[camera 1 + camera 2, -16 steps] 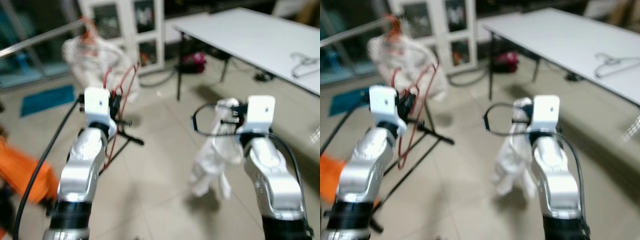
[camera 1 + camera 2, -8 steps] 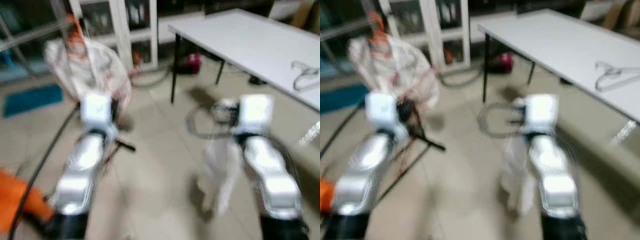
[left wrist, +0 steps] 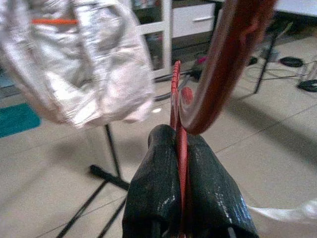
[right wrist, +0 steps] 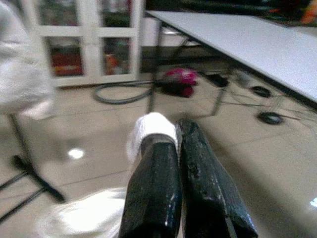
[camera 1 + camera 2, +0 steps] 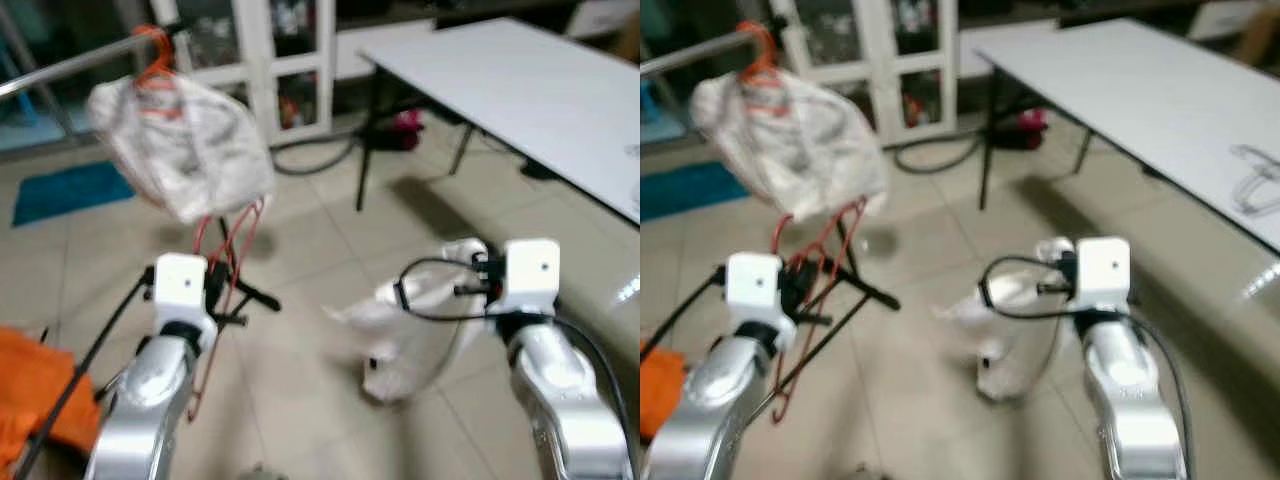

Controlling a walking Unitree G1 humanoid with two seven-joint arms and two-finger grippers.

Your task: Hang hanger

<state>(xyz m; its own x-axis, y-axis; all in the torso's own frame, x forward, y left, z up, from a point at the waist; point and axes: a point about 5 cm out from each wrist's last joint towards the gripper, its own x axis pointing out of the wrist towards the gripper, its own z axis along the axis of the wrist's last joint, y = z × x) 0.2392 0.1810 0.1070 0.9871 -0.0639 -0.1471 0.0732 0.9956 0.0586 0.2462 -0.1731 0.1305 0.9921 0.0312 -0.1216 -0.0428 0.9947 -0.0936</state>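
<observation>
A humanoid robot stands before a clothes rail (image 5: 70, 68) on a tiled floor, carrying an empty hanger in one arm and laundry in the other. The left tool (image 3: 179, 163) is clamped shut on a red hanger (image 3: 218, 64), whose hook curves up just past the black fingers (image 3: 158, 183); in the head views the hanger's red wire dangles below that tool, in front of the rack's black legs (image 5: 855, 290). The right tool (image 4: 176, 148) is pressed shut on a bunch of white cloth (image 5: 415, 330), which hangs from it and swings out to the left above the floor. One bundled white garment (image 5: 180, 145) on an orange hanger (image 5: 152, 55) already hangs from the rail. A white worktop (image 5: 520, 90) stands to the right.

Compared with a second ago, the whole view has shifted, so the camera has turned: the rail and its garment now sit at about the same height and no closer to centre, and the blur of half a second ago has mostly cleared. The cloth, which hung straight down then, has swung sideways. Judging by this, the rail is still off to the robot's left, and turning to the white worktop with the hanger and cloth looks like the next step.
</observation>
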